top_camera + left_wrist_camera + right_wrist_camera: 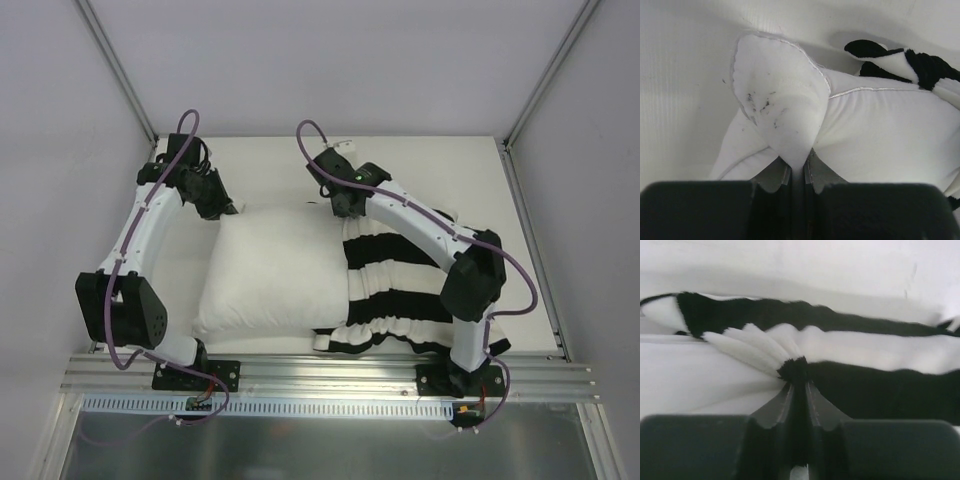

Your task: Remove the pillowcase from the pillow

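Note:
The plain white pillow point(275, 275) lies on the table, its left part bare. The black-and-white striped pillowcase point(395, 290) covers its right part, bunched up. My left gripper point(225, 208) is shut on the pillow's far left corner tab point(777, 107), which stands up between the jaws. My right gripper point(343, 208) is shut on the gathered edge of the pillowcase point(795, 367) at the pillow's far side. The pillowcase also shows at the right of the left wrist view point(910, 62). The pillow shows white at the left of the right wrist view point(695, 375).
The white table point(270, 165) is fenced by grey walls at the back and sides. An aluminium rail point(330, 375) with both arm bases runs along the near edge. The right arm point(440, 245) reaches over the pillowcase.

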Robot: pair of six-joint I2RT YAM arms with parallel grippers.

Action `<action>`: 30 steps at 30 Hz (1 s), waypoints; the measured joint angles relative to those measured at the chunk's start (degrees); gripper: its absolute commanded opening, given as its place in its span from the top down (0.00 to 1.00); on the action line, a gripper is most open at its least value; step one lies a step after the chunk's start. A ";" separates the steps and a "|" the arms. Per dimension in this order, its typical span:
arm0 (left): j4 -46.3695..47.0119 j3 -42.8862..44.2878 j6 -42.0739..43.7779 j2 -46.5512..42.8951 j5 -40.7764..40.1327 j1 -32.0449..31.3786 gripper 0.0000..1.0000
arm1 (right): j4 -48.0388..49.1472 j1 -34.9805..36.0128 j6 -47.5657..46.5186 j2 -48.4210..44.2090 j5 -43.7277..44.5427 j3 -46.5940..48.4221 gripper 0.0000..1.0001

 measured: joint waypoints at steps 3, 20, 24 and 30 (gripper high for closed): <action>-0.07 -0.76 0.02 -2.78 0.44 0.22 1.00 | 1.29 -2.45 0.79 -3.76 0.02 -6.23 0.99; -3.02 -0.04 -2.49 -14.95 13.25 11.43 1.00 | 3.19 -21.09 4.94 -36.41 -7.41 -29.35 0.99; -3.13 3.72 -4.39 -14.93 12.31 12.24 1.00 | 2.62 -20.57 4.48 -34.14 -8.41 -25.38 0.99; -3.56 7.72 -5.95 -12.92 11.78 18.75 1.00 | 1.07 -19.96 0.83 -26.45 -12.46 -16.11 0.18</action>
